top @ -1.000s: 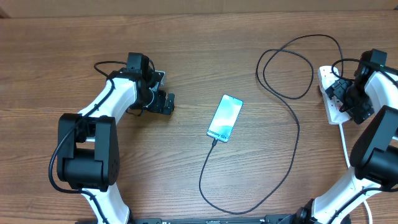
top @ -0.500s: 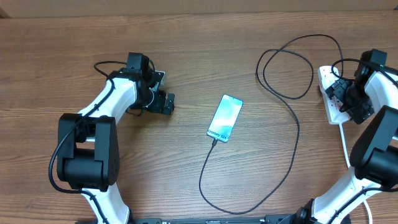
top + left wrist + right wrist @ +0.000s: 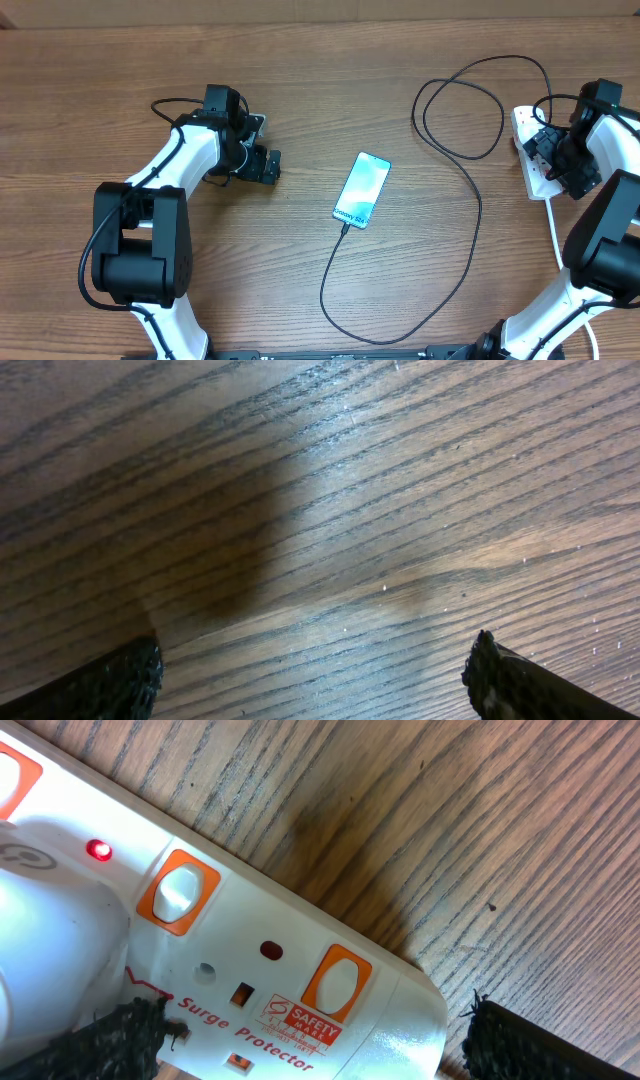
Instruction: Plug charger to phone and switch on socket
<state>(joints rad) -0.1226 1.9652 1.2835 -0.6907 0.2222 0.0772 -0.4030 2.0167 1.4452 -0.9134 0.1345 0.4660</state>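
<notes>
The phone (image 3: 361, 189) lies flat mid-table with its screen lit. The charger cable (image 3: 478, 215) meets the phone's lower end, loops toward the front edge, then runs up and right in loops toward the socket (image 3: 530, 158). My right gripper (image 3: 548, 152) is open low over the socket, its fingers (image 3: 320, 1055) straddling the strip's end. In the right wrist view the socket (image 3: 280, 990) shows orange-framed switches and one lit red lamp (image 3: 98, 849). The charger's plug is hidden. My left gripper (image 3: 264, 163) is open over bare wood (image 3: 315, 685), left of the phone.
The socket's white cord (image 3: 555, 232) runs from the strip toward the front edge along the right arm. A white rounded body (image 3: 50, 940) sits on the strip at the left of the right wrist view. The cable's loops (image 3: 470, 100) lie at back right.
</notes>
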